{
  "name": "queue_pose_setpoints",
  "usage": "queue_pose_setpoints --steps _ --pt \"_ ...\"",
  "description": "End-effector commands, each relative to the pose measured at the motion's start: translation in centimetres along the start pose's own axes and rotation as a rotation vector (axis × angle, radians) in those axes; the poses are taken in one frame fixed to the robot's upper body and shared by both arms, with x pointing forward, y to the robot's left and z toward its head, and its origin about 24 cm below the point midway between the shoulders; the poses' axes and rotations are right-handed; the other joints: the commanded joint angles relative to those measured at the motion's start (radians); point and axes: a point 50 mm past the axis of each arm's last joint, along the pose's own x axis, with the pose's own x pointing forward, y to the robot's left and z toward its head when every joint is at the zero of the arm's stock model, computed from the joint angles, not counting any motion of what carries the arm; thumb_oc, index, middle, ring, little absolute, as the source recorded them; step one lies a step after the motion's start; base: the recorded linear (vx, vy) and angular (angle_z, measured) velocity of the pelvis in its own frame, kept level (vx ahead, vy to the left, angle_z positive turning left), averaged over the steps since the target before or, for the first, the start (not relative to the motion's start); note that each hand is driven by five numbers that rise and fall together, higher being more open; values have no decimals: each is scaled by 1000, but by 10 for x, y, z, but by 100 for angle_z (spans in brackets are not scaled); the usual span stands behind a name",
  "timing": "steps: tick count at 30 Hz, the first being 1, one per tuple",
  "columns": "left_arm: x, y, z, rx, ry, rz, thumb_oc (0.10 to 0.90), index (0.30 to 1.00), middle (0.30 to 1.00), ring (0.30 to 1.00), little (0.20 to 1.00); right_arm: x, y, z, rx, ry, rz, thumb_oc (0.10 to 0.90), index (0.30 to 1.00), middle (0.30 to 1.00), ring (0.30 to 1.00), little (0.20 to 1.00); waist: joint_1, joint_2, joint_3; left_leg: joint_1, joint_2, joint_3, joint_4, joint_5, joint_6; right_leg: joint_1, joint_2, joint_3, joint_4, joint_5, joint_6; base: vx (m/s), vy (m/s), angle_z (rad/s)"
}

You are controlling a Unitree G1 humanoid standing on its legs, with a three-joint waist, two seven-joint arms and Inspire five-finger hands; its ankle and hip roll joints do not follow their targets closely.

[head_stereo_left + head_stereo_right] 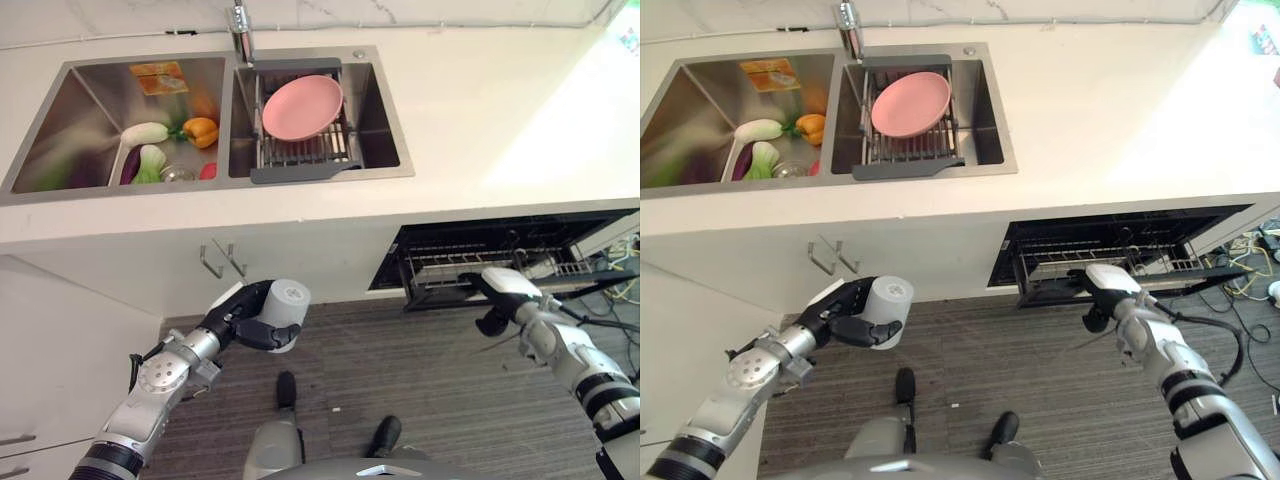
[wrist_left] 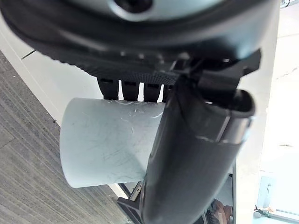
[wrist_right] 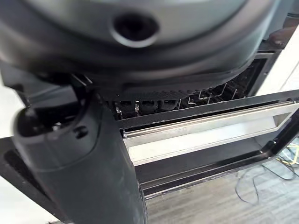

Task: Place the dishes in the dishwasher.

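Note:
A pale grey cup (image 1: 287, 303) is held upside down in my left hand (image 1: 243, 324), whose fingers and thumb curl round it, low in front of the cabinet; the left wrist view has the cup (image 2: 107, 144) close up. Under the counter at the right the dishwasher stands open, with its wire rack (image 1: 470, 262) partly out. My right hand (image 1: 503, 288) is at the rack's front rail (image 3: 205, 126), fingers hooked over it, their tips hidden behind the rail. A pink plate (image 1: 302, 106) leans in the drying rack (image 1: 300, 158) in the right sink basin.
The left sink basin holds a yellow pepper (image 1: 201, 131) and other vegetables (image 1: 146, 150). Two metal handles (image 1: 220, 260) stick out of the cabinet front above my left hand. White counter (image 1: 480, 110) runs to the right of the sink. Cables lie on the floor at far right.

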Motion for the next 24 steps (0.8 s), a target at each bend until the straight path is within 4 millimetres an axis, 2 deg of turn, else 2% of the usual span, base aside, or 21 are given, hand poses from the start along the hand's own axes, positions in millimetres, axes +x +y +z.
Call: queue_pose_setpoints --steps 1,2,3,4,5,6,8,12,14,17,20,22,23,24 --pt "9 11 52 80 -257 37 400 300 300 300 300 -45 72 -65 -125 249 374 800 900 900 900 900 -58 16 -6 133 67 72 8 -107 -106 -13 -46 54 20 -71 58 -24 13 -20" --pt "10 12 53 89 -263 45 400 300 300 300 300 -55 100 -62 -148 240 488 800 900 900 900 900 -66 13 -1 135 65 92 7 -92 -97 -21 -49 44 24 -54 51 -94 24 -15" --pt "10 12 53 90 -262 46 400 300 300 300 300 -54 101 -61 -148 239 488 800 900 900 900 900 -66 12 -2 135 65 92 7 -93 -97 -21 -49 44 24 -54 51 -91 21 -12" --pt "10 12 54 97 -261 49 400 300 300 300 300 -62 121 -58 -151 238 563 800 900 900 900 900 -71 11 -2 139 65 95 7 -95 -97 -20 -50 47 24 -52 52 -25 6 -17" --pt "10 14 56 106 -268 64 400 300 300 300 300 -74 152 -50 -138 231 674 800 900 900 900 900 -79 10 0 145 64 100 7 -97 -95 -20 -50 54 26 -49 53 -25 7 -17" --pt "10 14 56 107 -267 65 400 300 300 300 300 -74 152 -49 -138 230 674 800 900 900 900 900 -78 8 -1 145 64 101 7 -97 -95 -20 -50 55 25 -49 53 -27 7 -13" --pt "11 16 57 109 -269 78 400 300 300 300 300 -84 175 -39 -88 234 743 800 900 900 900 900 -86 9 1 149 64 109 7 -96 -96 -21 -50 62 26 -46 52 -30 13 -11" --pt "10 17 56 111 -266 88 400 300 300 300 300 -97 191 -38 -44 254 784 800 900 900 900 900 -93 10 3 156 67 119 7 -96 -97 -18 -50 65 25 -44 52 -29 17 -14" --pt "10 18 57 112 -267 101 400 300 300 300 300 -109 200 -44 -7 305 801 800 900 900 900 900 -101 10 3 162 68 124 7 -98 -97 -15 -50 67 25 -42 52 -37 20 -2" --pt "10 20 57 111 -269 112 400 300 300 300 300 -115 204 -48 24 340 799 800 900 900 900 900 -106 9 1 169 68 128 7 -101 -96 -11 -52 68 25 -40 53 -12 6 0" --pt "11 20 56 97 -272 121 400 300 300 300 300 -114 200 -52 72 368 756 800 900 900 900 900 -112 6 -4 179 68 137 7 -104 -94 -8 -52 72 25 -37 54 -21 6 0" --pt "12 20 56 83 -278 130 400 300 300 300 300 -103 186 -53 136 371 657 800 900 900 900 900 -118 3 -11 190 68 146 7 -109 -93 -4 -52 77 26 -36 55 -36 13 -5" --pt "12 20 57 83 -279 130 400 300 300 300 300 -104 186 -53 137 372 657 800 900 900 900 900 -116 4 -11 192 68 147 7 -109 -93 -4 -52 78 26 -36 55 -22 8 -9" --pt "13 20 56 80 -276 132 400 300 300 300 300 -95 174 -54 177 372 586 800 900 900 900 900 -122 1 -14 195 68 150 7 -111 -92 -5 -51 81 26 -34 56 -18 8 -17"
